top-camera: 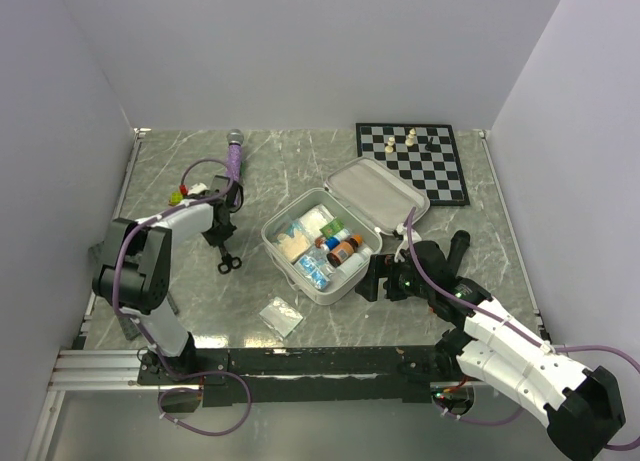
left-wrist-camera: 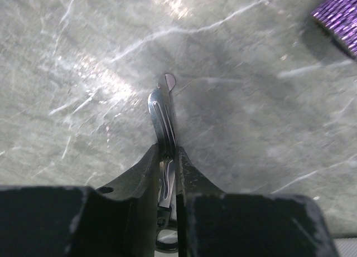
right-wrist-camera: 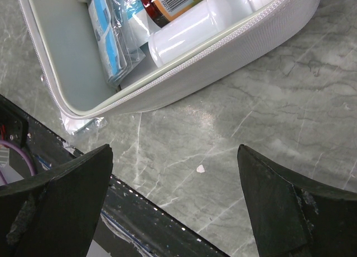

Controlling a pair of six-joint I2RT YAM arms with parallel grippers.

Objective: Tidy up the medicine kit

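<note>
Right gripper (top-camera: 373, 278) gapes just beside the open medicine kit (top-camera: 322, 293).

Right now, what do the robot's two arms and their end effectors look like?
Both arms pair glossy white shell segments with black joint housings. A purple cable loops along the left arm; another runs along the right arm. The left end effector and right end effector each have two blocky matte-black fingers with scuffed, whitish edges.

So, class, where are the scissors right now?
In the top view, the scissors are left of the medicine kit, clamped in the left end effector.
</note>
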